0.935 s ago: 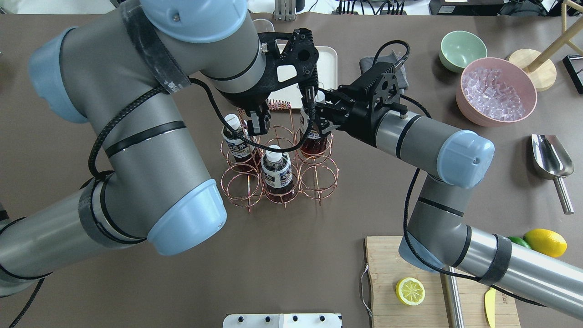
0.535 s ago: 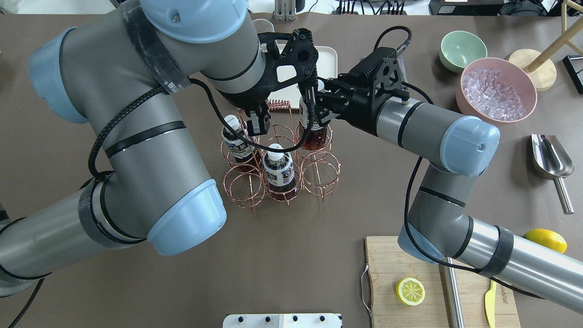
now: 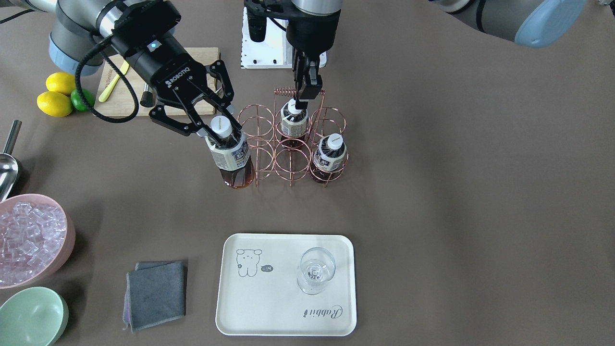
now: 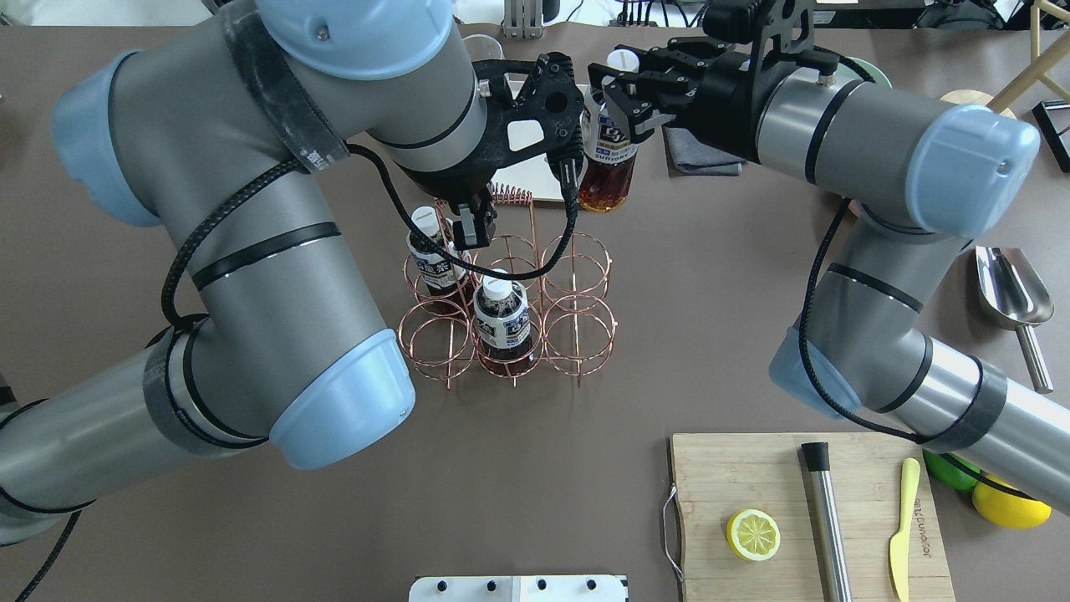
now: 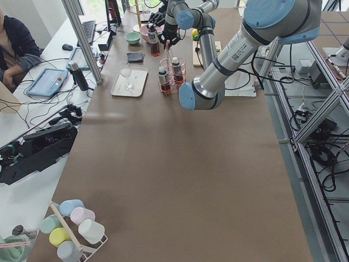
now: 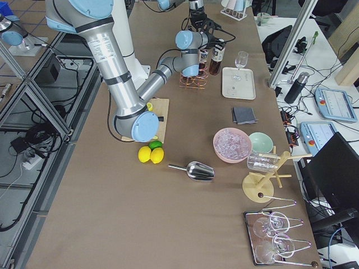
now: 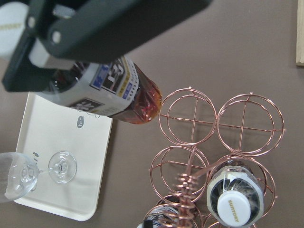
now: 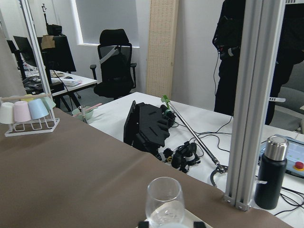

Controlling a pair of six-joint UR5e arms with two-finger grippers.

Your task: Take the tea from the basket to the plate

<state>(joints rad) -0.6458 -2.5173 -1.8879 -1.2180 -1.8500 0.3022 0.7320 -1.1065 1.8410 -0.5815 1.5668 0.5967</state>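
Note:
My right gripper (image 3: 215, 130) is shut on the neck of a tea (image 3: 232, 158) bottle with a white cap and dark reddish-brown liquid. It holds the bottle upright in the air, clear of the basket (image 3: 292, 163) and beside its slots. From overhead the right gripper (image 4: 619, 90) and the tea (image 4: 608, 152) hang beyond the basket (image 4: 578, 330), towards the plate (image 4: 525, 177). Two more bottles (image 4: 501, 316) stand in the copper rings. My left gripper (image 3: 304, 96) is shut on the basket's coiled handle. The cream plate (image 3: 278, 302) carries a stemmed glass (image 3: 314, 271).
A pink bowl of ice (image 3: 29, 240), a green bowl (image 3: 31, 317) and a grey cloth (image 3: 156, 293) lie near the plate. A cutting board (image 4: 752, 468) with a lemon half, a metal scoop (image 4: 1011, 293) and whole lemons (image 3: 55, 103) sit on my right.
My right gripper has lifted the tea bottle up out of the basket's far right ring and carried it away towards the plate. The left arm has stayed put on the handle.

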